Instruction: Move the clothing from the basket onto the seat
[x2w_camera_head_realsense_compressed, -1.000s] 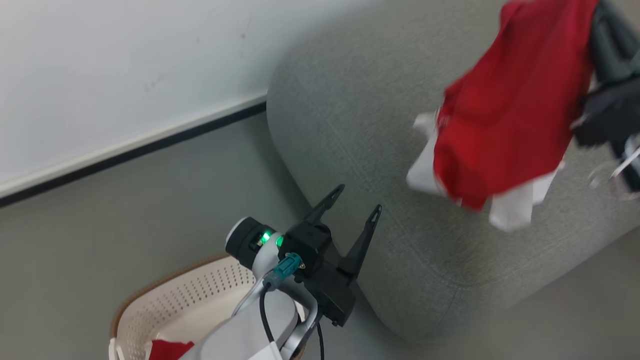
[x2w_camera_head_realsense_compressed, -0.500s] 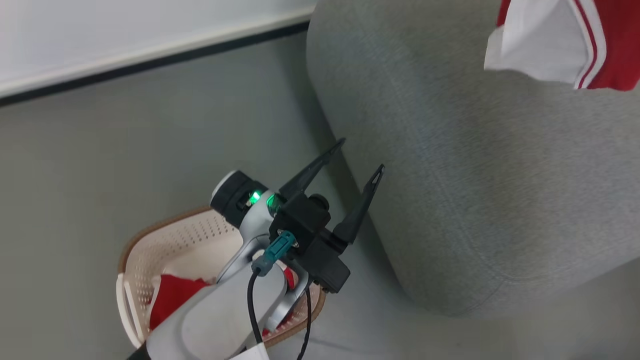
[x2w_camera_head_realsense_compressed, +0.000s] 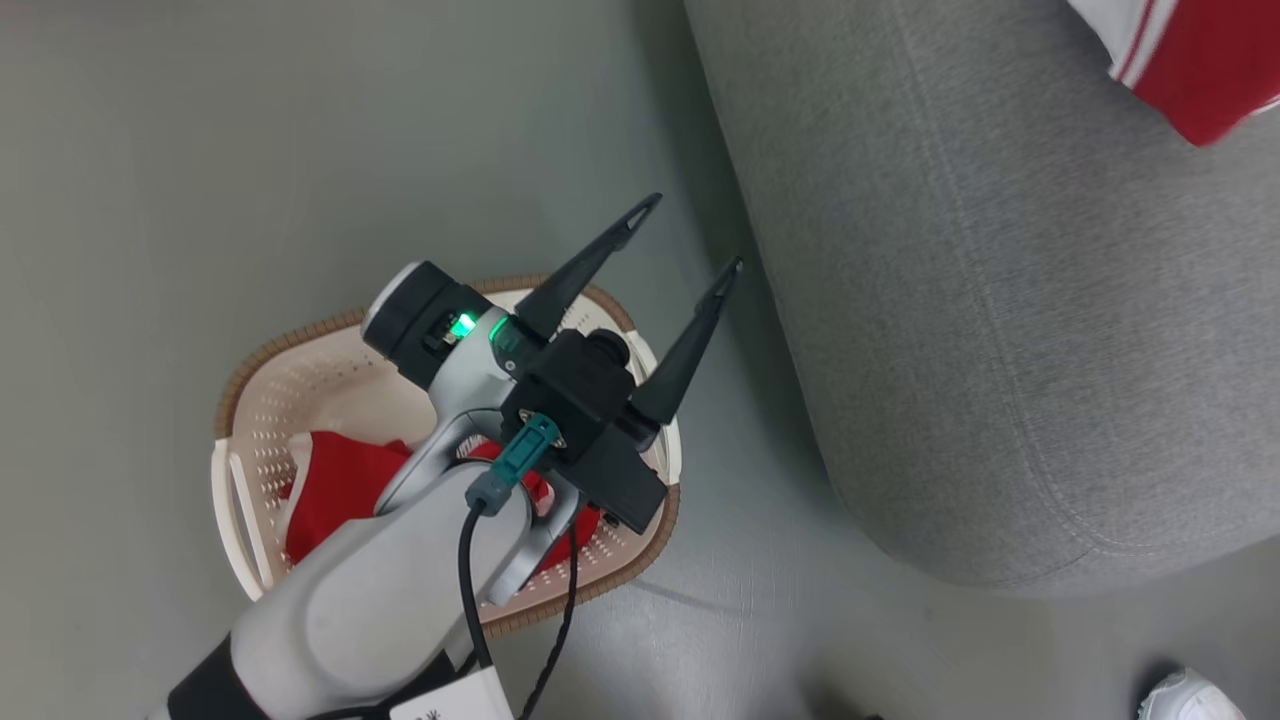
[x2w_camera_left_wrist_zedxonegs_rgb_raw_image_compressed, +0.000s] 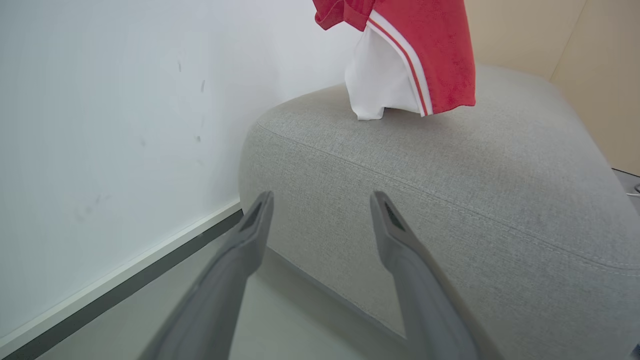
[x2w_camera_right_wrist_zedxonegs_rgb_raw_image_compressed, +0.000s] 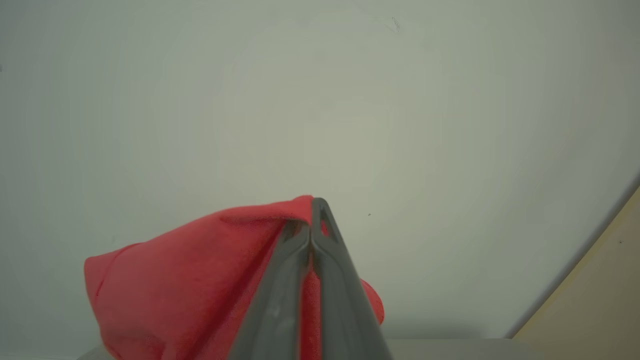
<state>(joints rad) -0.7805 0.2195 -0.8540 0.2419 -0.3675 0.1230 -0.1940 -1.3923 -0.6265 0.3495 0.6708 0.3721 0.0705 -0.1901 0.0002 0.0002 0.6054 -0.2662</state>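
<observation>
A red garment (x2w_camera_right_wrist_zedxonegs_rgb_raw_image_compressed: 200, 285) is pinched in the right gripper (x2w_camera_right_wrist_zedxonegs_rgb_raw_image_compressed: 311, 220), whose two fingers are pressed together on a fold of the fabric at the lower middle of the right wrist view. In the left wrist view it hangs at the top centre, showing a white panel and striped trim. Its hem is low over the grey seat (x2w_camera_left_wrist_zedxonegs_rgb_raw_image_compressed: 450, 210); I can't tell whether it touches. In the head view it fills the upper right corner, above the seat (x2w_camera_head_realsense_compressed: 950, 300).

A second red garment (x2w_camera_head_realsense_compressed: 335, 490) lies crumpled inside the cream basket (x2w_camera_head_realsense_compressed: 290, 345) at the lower left, which stands on the grey floor (x2w_camera_head_realsense_compressed: 200, 150) near the seat's rounded end. The left gripper (x2w_camera_head_realsense_compressed: 692, 232) hovers over the basket's far rim, its fingers spread wide apart and empty, pointing toward the upper right. A white wall (x2w_camera_left_wrist_zedxonegs_rgb_raw_image_compressed: 100, 125) with a dark baseboard runs behind the seat.
</observation>
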